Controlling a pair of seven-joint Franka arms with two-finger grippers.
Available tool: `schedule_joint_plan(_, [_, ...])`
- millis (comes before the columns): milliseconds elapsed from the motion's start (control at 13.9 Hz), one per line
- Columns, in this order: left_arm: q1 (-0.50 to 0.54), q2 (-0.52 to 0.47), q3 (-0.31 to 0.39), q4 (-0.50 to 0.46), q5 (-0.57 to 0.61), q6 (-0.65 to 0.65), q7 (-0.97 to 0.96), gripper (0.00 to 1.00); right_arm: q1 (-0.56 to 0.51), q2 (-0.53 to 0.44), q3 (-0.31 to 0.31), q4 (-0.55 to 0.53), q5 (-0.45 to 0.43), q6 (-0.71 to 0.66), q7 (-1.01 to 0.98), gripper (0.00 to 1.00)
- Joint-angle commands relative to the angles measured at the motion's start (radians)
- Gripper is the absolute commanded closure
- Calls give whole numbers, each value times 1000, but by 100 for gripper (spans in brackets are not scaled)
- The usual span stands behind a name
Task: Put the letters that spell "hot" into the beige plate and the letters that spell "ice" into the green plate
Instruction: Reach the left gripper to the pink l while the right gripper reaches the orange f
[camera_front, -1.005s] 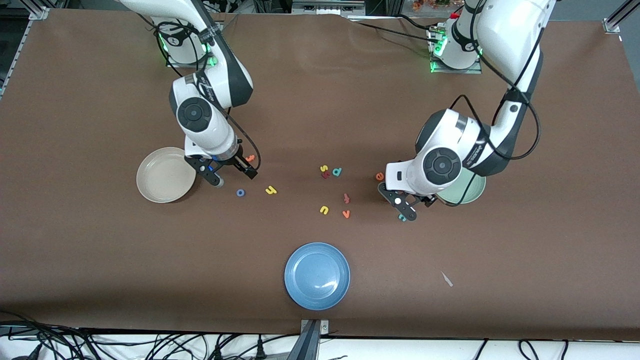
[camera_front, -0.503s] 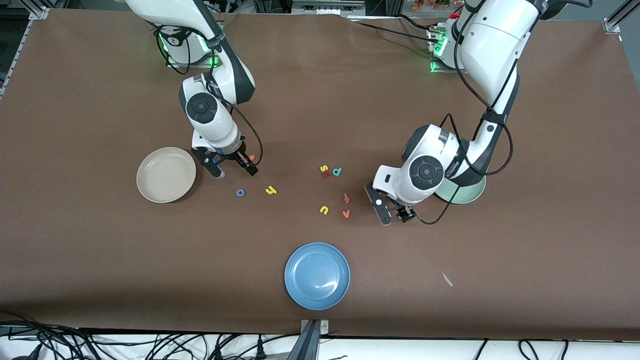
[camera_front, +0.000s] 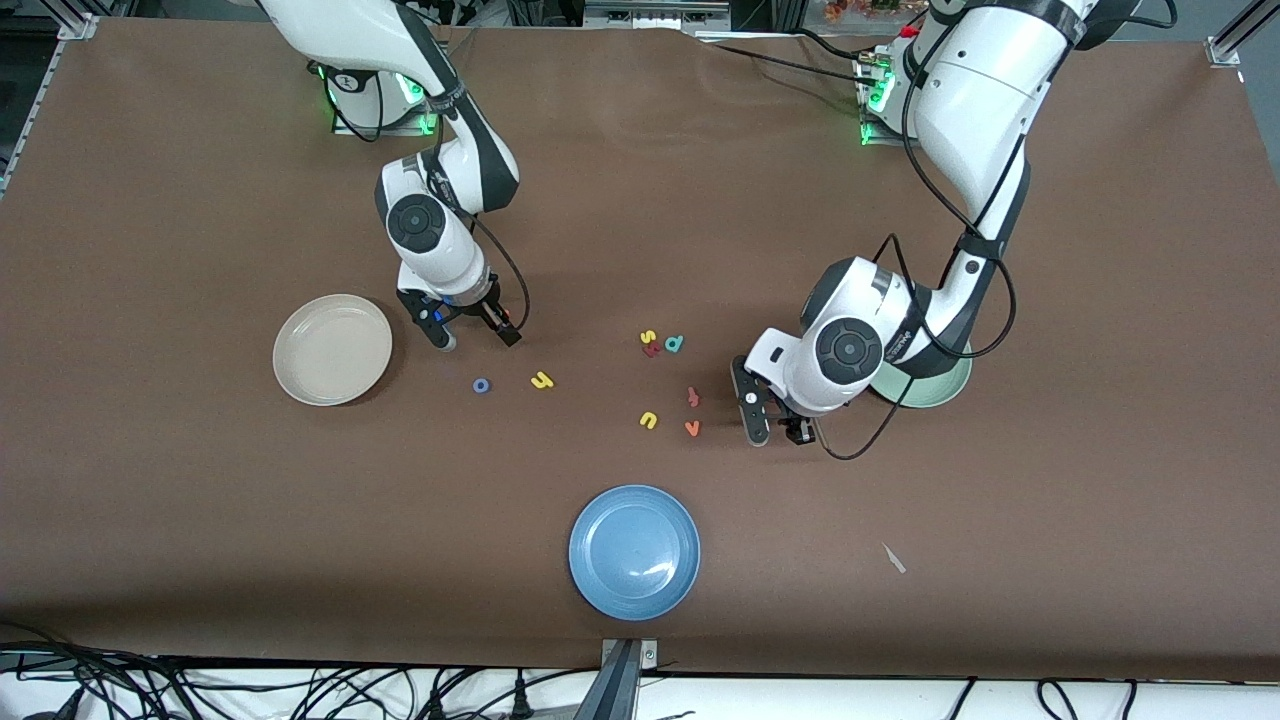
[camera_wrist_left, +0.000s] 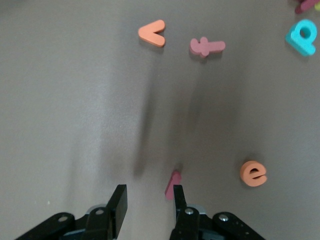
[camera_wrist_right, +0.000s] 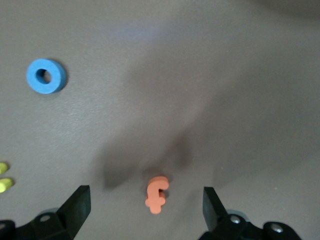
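My right gripper (camera_front: 472, 336) (camera_wrist_right: 145, 206) is low over the table beside the beige plate (camera_front: 332, 349), open wide, with the orange t (camera_wrist_right: 156, 194) lying loose between its fingers. The blue o (camera_front: 481, 385) (camera_wrist_right: 46, 76) and yellow h (camera_front: 542, 380) lie nearer the camera. My left gripper (camera_front: 775, 428) (camera_wrist_left: 148, 202) is down at the table beside the green plate (camera_front: 950, 385). Its jaws stand partly narrowed with a gap, and the dark red i (camera_wrist_left: 173, 183) rests against one fingertip's inner edge. The orange e (camera_wrist_left: 253, 173) lies close by. The teal c is hidden.
A yellow s (camera_front: 648, 337), a reddish hooked letter (camera_front: 652, 350) and a teal d (camera_front: 675, 344) cluster mid-table. A reddish f (camera_front: 693, 397), a yellow u (camera_front: 648, 420) and an orange v (camera_front: 692, 428) lie nearer the camera. A blue plate (camera_front: 634, 552) sits near the front edge.
The left gripper shifted toward the right arm's end, came down at the i and narrowed its jaws. The right gripper moved away from the camera to straddle the orange t.
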Motion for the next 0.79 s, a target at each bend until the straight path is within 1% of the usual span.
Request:
schedule_joint_plan(0, [3,13,7,-38,1,74,111,56,-1,24,5,6,22,15,3,2])
schedule_joint_plan(215, [0,13,7,-49,1,88,121,56,0,26,16,6,24,12,5,9])
schedule_joint_plan(503, [-7,14,8,-60,9,88,119,58,0,26,20,4,37,12,6,23])
schedule_joint_plan(718, [-4,11,7,-77,49,97,119,58,0,26,30,6,42,14,3,40])
